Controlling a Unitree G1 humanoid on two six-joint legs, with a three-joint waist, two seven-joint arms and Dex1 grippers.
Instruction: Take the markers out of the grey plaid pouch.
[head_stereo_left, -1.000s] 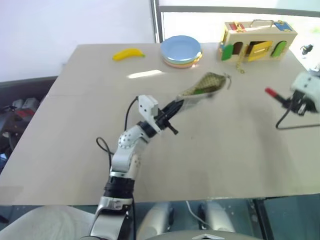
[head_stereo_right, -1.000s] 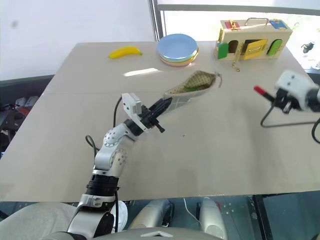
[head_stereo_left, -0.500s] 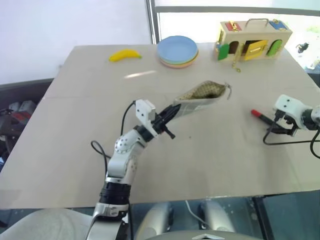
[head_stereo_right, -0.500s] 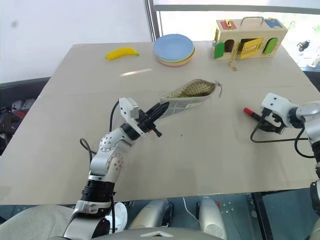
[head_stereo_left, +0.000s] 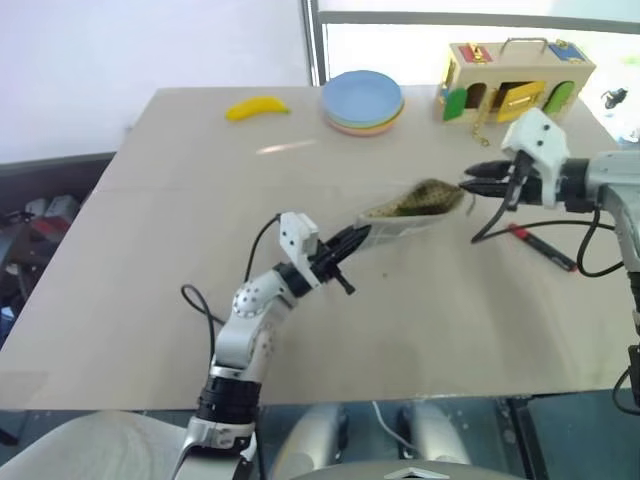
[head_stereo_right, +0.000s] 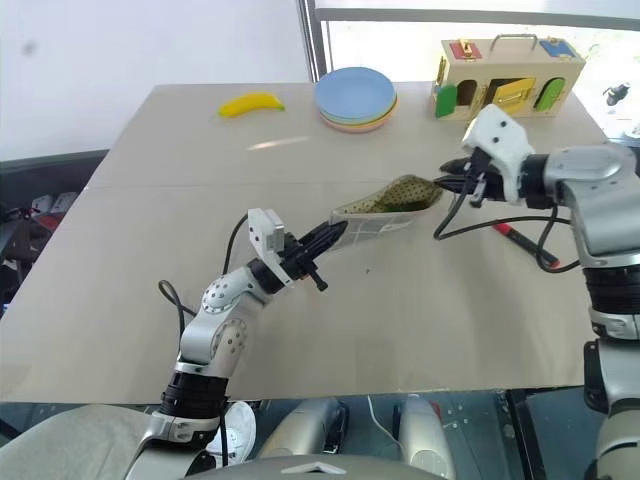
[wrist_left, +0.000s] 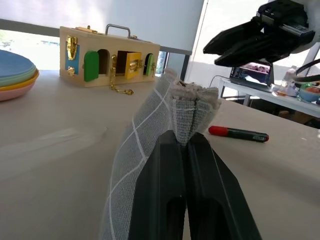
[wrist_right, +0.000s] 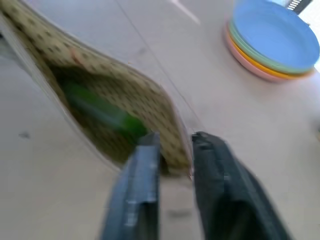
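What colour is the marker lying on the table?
Red marker with a dark barrel, best in the left wrist view.

Silver-grey jointed arms carry white camera blocks at the wrists, looping black cables and slim black-fingered grippers.

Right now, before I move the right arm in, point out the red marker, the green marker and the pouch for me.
red marker (head_stereo_left: 540, 246): left eye view, middle of its body on the table.
green marker (wrist_right: 102, 114): right wrist view, the stretch showing inside the pouch mouth.
pouch (head_stereo_right: 385, 202): right eye view, its open spotted lining.
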